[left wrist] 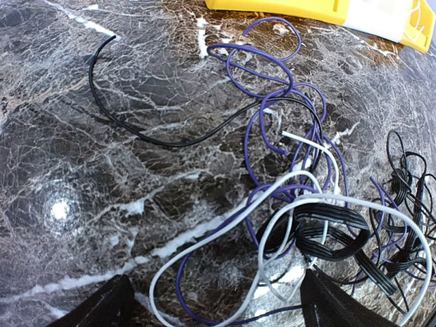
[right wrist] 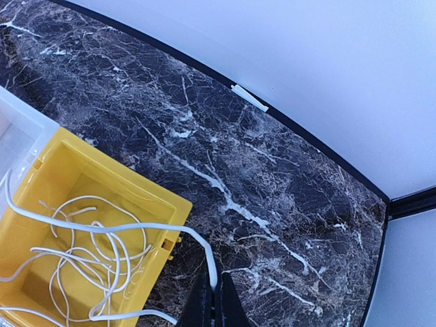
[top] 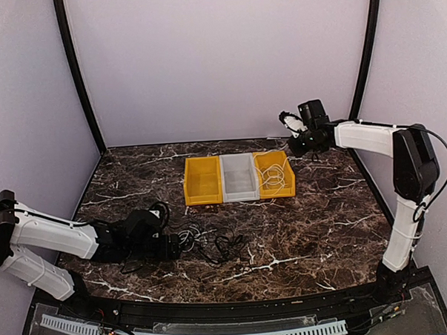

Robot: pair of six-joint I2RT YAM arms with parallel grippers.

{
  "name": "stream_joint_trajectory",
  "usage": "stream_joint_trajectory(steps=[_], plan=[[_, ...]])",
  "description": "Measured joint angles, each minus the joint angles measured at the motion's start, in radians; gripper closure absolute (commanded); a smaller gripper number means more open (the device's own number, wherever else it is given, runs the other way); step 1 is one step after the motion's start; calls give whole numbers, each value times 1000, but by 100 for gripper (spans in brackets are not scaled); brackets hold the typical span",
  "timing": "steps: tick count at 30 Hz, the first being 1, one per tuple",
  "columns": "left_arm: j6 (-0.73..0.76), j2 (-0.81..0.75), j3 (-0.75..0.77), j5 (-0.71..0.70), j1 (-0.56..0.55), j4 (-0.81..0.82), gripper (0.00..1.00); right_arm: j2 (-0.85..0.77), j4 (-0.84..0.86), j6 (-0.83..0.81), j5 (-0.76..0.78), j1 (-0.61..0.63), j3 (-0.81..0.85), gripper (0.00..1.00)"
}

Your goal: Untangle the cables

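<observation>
Tangle [top: 212, 246] of cords on the table, white cable [top: 277, 178] in the right yellow bin [top: 276, 194]

Top view: the tangle lies well in front of that bin, just beside the left gripper [top: 175, 244]; the right gripper [top: 293, 138] hangs raised behind the bin. Left wrist view: the left gripper [left wrist: 214, 310] is spread wide, its fingers [left wrist: 102, 306] straddling the near loops of purple cord [left wrist: 246, 139], grey-white cord [left wrist: 381, 204], thin black cord [left wrist: 157, 141] and a flat black bundle [left wrist: 327, 228]. All look light and limp, likely to drag neighbours; a free outer loop seems the best hold. Right wrist view: the right gripper [right wrist: 212, 300] is pinched on the white cable [right wrist: 102, 228], which trails into the bin [right wrist: 116, 167].
</observation>
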Motion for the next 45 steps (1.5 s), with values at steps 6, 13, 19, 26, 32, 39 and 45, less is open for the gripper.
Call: stream_joint_trajectory(steps=[6, 13, 19, 26, 32, 39, 45], plan=[[-3, -25, -19, 0, 0, -2, 12, -1, -48, -31, 106, 27, 38, 100], [-3, -29, -22, 1, 0, 0, 12, -5, -95, -63, 195, 20, 41, 100], [-3, -28, -22, 2, 0, 1, 12, -5, -140, -64, 207, 25, 69, 100], [-3, -45, -44, 1, 0, 17, 12, 41, -167, -79, 234, 90, 172, 100], [-8, -62, -60, 0, 0, 24, 12, 160, -230, -56, 173, 116, 299, 100], [-11, -64, -63, 0, 0, 29, 12, 249, -275, 6, -45, 116, 342, 100], [-15, -64, -63, 0, 0, 29, 12, 316, -313, 31, -131, 116, 343, 100]])
